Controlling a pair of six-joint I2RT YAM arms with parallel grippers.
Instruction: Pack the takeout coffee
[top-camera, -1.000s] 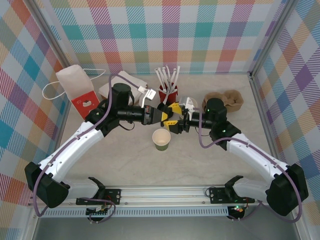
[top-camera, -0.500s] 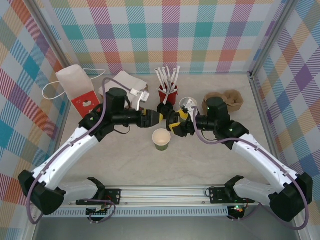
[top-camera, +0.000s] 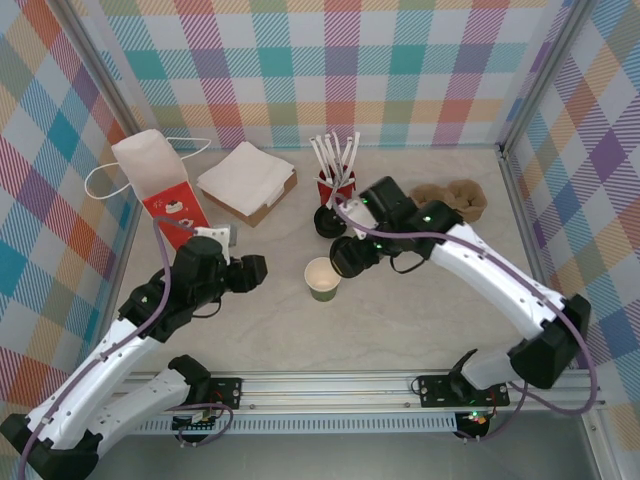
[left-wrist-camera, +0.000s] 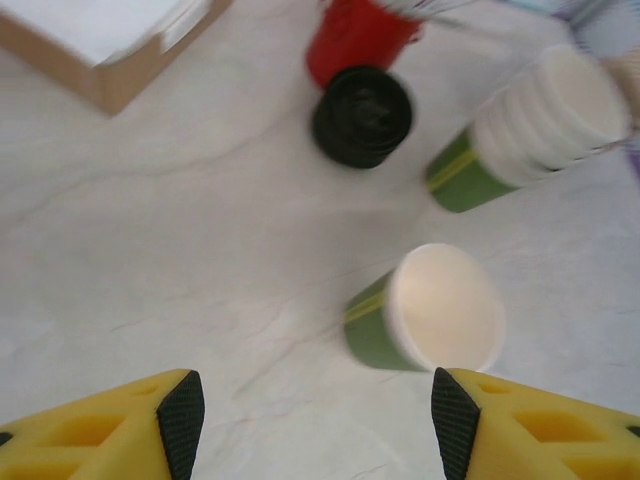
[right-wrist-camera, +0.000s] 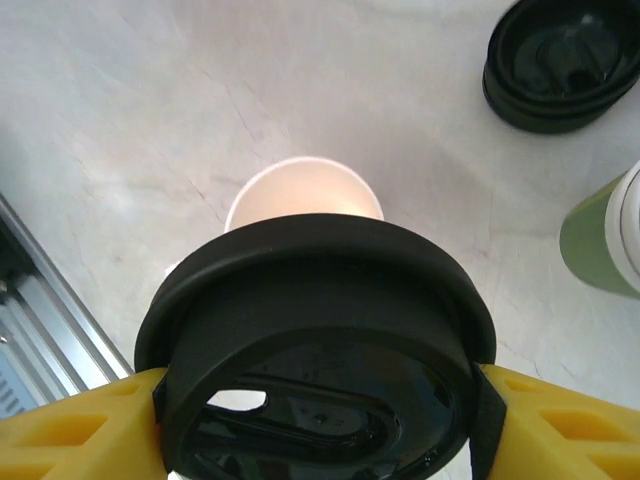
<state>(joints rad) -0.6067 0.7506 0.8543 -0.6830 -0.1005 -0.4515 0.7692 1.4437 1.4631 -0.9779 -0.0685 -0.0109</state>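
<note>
Right gripper (right-wrist-camera: 320, 425) is clamping a black lid (right-wrist-camera: 318, 330) across its width, holding it tilted, still to be pressed onto the open green cup (right-wrist-camera: 303, 195), which is standing on the surface (right-wrist-camera: 120, 100) just below and ahead of it. Left gripper (left-wrist-camera: 317, 425) is hanging open and empty, well back from that cup. A second ago both grippers were meeting beside the red cup (left-wrist-camera: 355, 35), the left one shut. It has since opened and pulled away.
</note>
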